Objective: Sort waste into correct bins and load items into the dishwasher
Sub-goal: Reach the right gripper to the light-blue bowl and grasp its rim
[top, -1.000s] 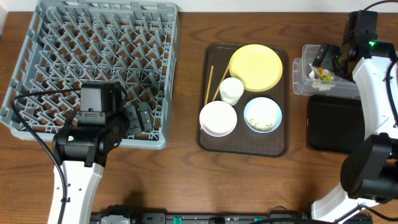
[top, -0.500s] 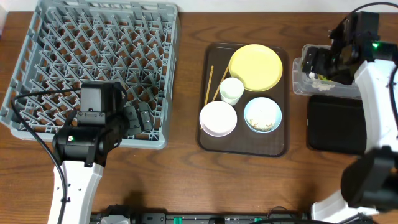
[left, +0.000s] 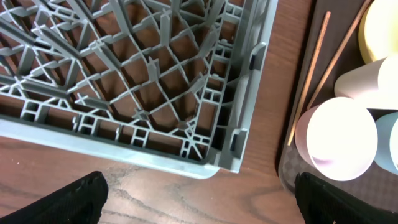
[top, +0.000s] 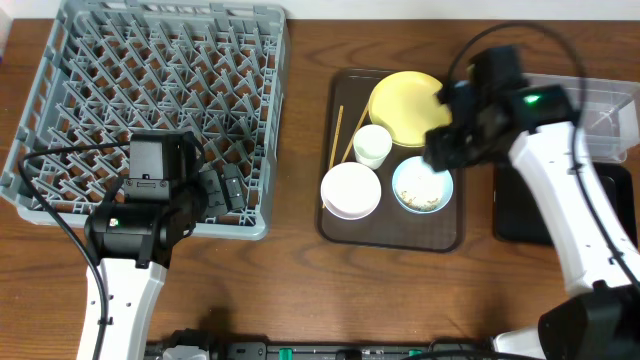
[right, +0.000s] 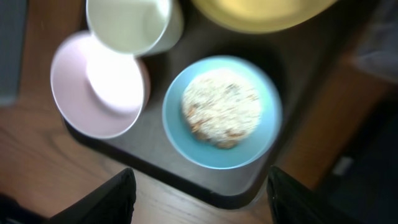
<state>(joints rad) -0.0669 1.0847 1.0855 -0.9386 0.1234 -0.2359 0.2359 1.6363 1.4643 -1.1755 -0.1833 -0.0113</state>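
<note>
Hovering right above the light blue bowl (right: 177, 124), your right gripper (right: 199, 202) is showing its fingers spread apart with nothing between them, so you're not gripping anything there. The rice-like crumbs (right: 221, 106) are sitting piled in that bowl, so I'd say the food waste is waiting to be binned.

Around it on the brown serving tray (top: 390, 235), the white bowl (top: 350, 190) is sitting to the left and the white cup (top: 373, 145) just beyond. The yellow plate (top: 405, 100) is at the far end, and the chopsticks (left: 309, 81) are lying along the left side.

Off to the right, the black tray (top: 520, 210) is lying near and the clear tub (top: 600, 110) far. The black tray is empty, and the tub has a wrapper and paper inside.

Over on the left, your left gripper (left: 205, 202) is hanging wide open and empty by the near right corner of the grey rack (top: 150, 90), which isn't holding a single dish. So I'm guessing loading isn't started.

Counting: one plate, two bowls, one cup, two chopsticks, one crumb pile, two bins, one rack. The wrapper and paper are in the tub.
</note>
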